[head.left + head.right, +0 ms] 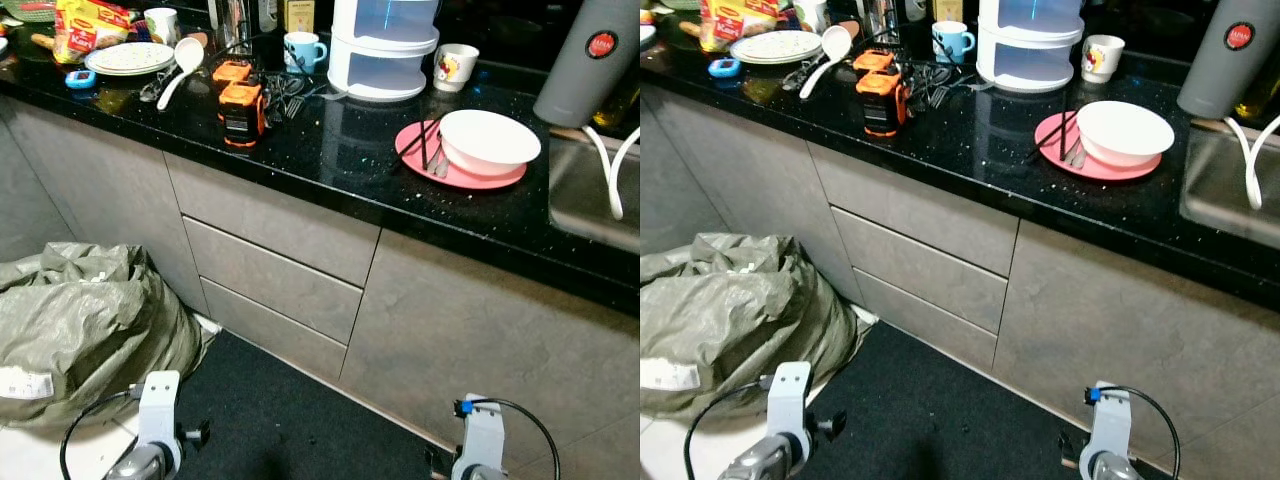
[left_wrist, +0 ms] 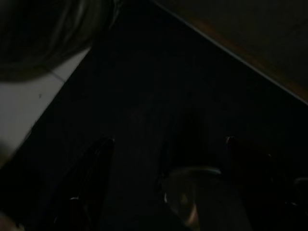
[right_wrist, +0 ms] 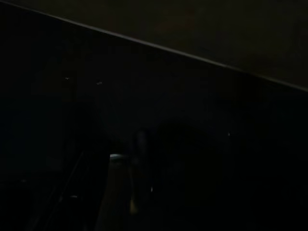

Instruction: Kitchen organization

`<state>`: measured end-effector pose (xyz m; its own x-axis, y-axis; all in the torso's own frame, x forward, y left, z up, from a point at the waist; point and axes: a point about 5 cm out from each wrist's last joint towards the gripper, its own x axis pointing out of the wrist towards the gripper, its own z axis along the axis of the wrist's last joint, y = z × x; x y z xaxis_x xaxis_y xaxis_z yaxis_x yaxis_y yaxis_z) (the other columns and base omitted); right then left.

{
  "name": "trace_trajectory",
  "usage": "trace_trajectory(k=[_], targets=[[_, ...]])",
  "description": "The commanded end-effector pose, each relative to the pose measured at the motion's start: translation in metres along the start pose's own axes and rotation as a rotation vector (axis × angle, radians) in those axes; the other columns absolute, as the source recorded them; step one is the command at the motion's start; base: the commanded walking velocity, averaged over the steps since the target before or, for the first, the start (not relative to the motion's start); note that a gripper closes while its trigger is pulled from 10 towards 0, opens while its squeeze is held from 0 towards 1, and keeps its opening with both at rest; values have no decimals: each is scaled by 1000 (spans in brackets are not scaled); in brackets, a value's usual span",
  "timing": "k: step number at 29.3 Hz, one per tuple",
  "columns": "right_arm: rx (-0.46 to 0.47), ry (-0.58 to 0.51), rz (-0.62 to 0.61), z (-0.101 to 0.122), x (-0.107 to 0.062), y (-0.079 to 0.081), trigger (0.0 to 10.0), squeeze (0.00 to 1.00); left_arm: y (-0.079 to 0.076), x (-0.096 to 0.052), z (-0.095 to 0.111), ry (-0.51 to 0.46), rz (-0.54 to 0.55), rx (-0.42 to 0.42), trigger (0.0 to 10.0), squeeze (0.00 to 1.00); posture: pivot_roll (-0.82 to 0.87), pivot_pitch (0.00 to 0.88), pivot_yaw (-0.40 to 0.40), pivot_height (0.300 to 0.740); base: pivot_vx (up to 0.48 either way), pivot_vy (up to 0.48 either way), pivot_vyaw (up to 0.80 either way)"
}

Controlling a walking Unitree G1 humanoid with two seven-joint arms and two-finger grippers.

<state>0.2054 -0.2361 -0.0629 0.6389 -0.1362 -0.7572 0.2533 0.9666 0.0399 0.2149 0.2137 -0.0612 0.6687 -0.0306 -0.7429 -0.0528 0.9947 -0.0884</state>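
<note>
Both arms are moving over the dark floor mat (image 1: pixel 290 420), the left gripper (image 2: pixel 166 159) with fingers apart, the right gripper's spread impossible to tell in the dark, while the white bowl (image 1: pixel 488 140) on its pink round plate (image 1: pixel 455 170) sits near the black speckled counter's (image 1: pixel 330 150) front edge.

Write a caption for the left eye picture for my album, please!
White bowl on a pink plate, orange tools and mugs on a black counter.
</note>
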Motion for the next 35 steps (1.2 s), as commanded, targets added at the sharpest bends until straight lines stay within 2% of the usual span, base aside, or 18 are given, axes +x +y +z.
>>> trace_trajectory(k=[1,20,35], targets=[[8,10,-10,-2,-1,-4,10000,0,0,0,-2,7,3,2,10000,0,26,97,-9,740,0,0,0],[27,11,-7,-3,-1,-5,10000,0,-3,0,-3,11,0,-17,10000,0,21,107,-14,740,0,0,0],[18,27,2,-3,-1,-6,10000,0,-3,0,-5,13,19,-26,10000,0,22,103,-24,740,0,0,-800]])
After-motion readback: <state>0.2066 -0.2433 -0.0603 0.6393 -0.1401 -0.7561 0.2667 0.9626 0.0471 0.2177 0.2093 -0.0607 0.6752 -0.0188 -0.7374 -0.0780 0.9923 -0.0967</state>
